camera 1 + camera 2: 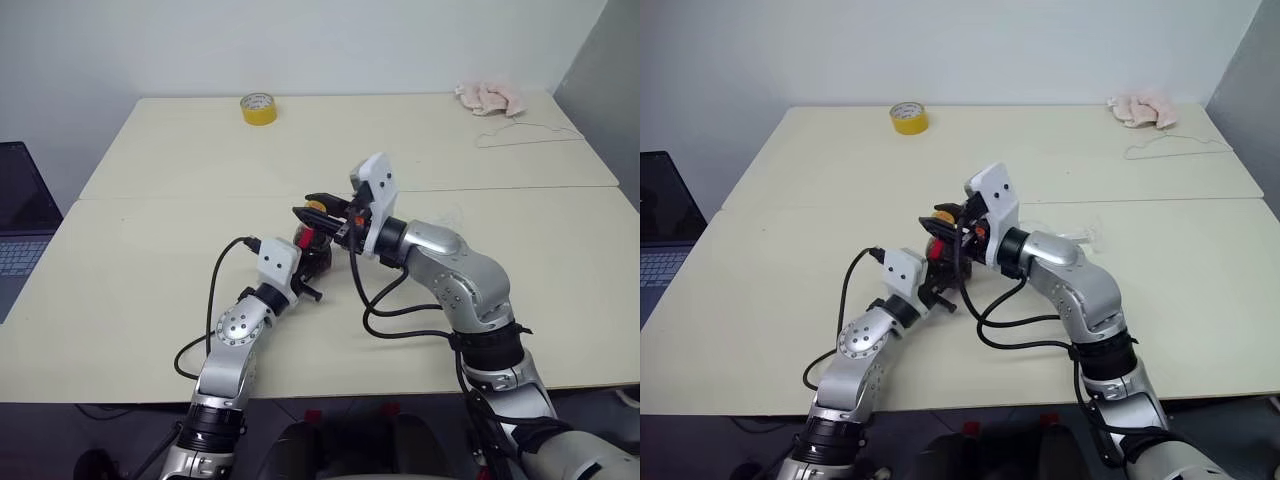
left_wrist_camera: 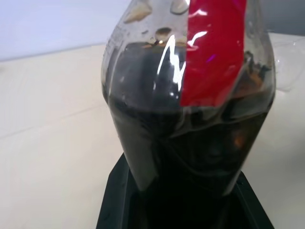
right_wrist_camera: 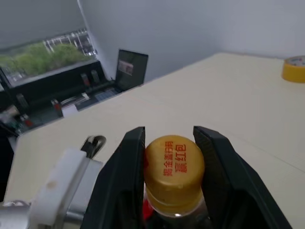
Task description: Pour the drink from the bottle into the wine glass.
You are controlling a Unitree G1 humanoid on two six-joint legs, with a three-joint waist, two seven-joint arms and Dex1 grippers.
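Gripping low on the belly, the left claw (image 2: 178,210) is holding the small clear plastic bottle with a red label strip (image 2: 190,95) upright, its two black fingers closed tight against the rounded sides, presumably to keep the bottle from turning or tipping while the top is being worked. Dark, almost black drink (image 2: 157,124) is filling the belly up to about the shoulder, so nothing appears to have been poured yet.

Above it, the right claw (image 3: 169,143) is closing partway around the yellow cap (image 3: 174,164), one black finger on each side and touching it. That pairing reads as an unscrewing grip: one claw is anchoring the body, the other is taking the cap, since the drink cannot leave while the cap is on.

Bottle and both claws are sitting over the middle of the pale tabletop (image 1: 150,290), closer to the near edge than the far one.

Just beside the right arm, toward the right edge, the clear stemmed wine glass (image 1: 1065,232) is showing faintly, and whether it is standing or lying I cannot tell. It is waiting close enough to be reached once the cap is off.

A yellow tape roll (image 1: 258,108) is lying near the far edge, and a crumpled pinkish cloth (image 1: 495,98) is resting at the far right corner, both well apart from the work.
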